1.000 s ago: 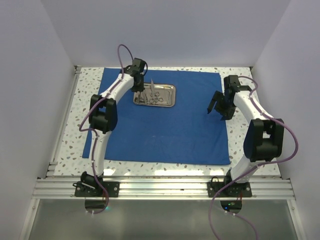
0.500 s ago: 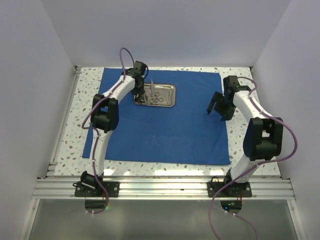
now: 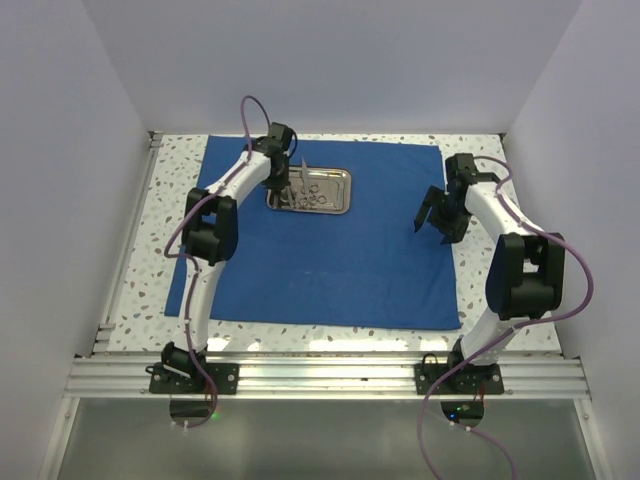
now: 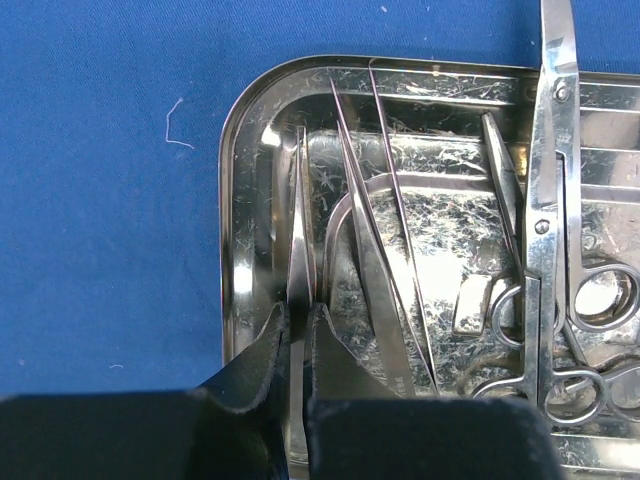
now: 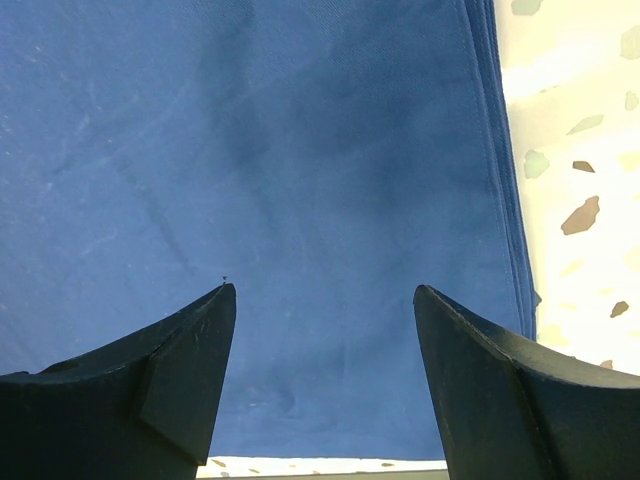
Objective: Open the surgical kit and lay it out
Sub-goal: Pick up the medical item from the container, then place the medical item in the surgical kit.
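Unwrapping done, to judge by the royal-blue cloth (image 3: 330,270) lying flat over most of the speckled table (image 3: 170,170). Upper left of centre on it in the top view, the steel tray (image 3: 343,178), with all instruments inside. Close up in the left wrist view: ring-handled instruments (image 4: 545,250) down the right edge, scissors and forceps overlapping too tightly to tell apart; longer tweezers (image 4: 372,270) slanting through the middle; a thin silver instrument (image 4: 301,220), tweezers by the look, hard against the tray's left wall. Pinched on that thin piece at lower centre, the left gripper (image 4: 298,335), fingers nearly touching with only the metal between. Off at the right of the top view, the right gripper (image 5: 325,330), spread wide, holding nothing, hanging above the cloth near its right hem.

Laying-out step, then, probably at the first pick. Next: lift straight up to clear the tray wall without dragging the neighbouring tweezers; carry to bare cloth lower in the frame; set down flat, apart from the tray. Slippery, springy metal, so likely to twist in a light grip.
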Action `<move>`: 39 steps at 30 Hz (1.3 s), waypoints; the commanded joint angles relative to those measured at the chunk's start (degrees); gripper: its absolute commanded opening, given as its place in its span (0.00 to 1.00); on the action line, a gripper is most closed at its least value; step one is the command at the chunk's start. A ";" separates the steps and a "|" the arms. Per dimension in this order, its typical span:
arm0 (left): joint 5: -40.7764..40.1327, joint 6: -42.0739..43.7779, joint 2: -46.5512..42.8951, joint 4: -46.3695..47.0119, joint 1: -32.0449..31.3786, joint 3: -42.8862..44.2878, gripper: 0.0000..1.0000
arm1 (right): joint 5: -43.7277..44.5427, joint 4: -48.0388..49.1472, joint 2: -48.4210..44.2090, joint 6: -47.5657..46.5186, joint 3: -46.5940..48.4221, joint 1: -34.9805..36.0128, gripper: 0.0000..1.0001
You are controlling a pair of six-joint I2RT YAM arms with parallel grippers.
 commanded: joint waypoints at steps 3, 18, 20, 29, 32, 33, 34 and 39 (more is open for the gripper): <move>-0.02 1.52 -2.45 0.96 0.26 -3.90 0.00 | -0.06 -1.01 -2.19 -0.85 -0.23 -0.07 0.75; 0.59 0.03 -23.79 3.94 1.14 -11.85 0.00 | 3.37 -7.51 -9.12 1.96 4.79 1.69 0.74; 0.77 -0.68 -28.11 5.70 1.14 -18.46 0.00 | 2.41 -7.77 -10.62 2.40 3.91 1.95 0.74; -1.61 -3.05 -50.01 11.07 1.14 -56.18 0.00 | -1.90 -5.93 -23.62 2.93 -8.73 2.30 0.76; -1.35 -5.68 -52.22 11.51 1.14 -63.91 0.00 | -3.92 -6.72 -25.91 1.70 -11.20 2.22 0.76; -1.17 -6.12 -52.22 11.78 1.14 -64.63 0.07 | -4.62 -6.37 -26.62 1.35 -12.09 2.22 0.76; -1.43 -6.22 -52.04 11.87 1.14 -65.07 0.31 | -4.81 -6.28 -27.14 1.35 -12.70 2.30 0.76; -5.47 -7.71 -51.25 6.60 1.14 -59.46 0.77 | -7.70 -3.83 -32.06 2.22 -17.89 2.22 0.77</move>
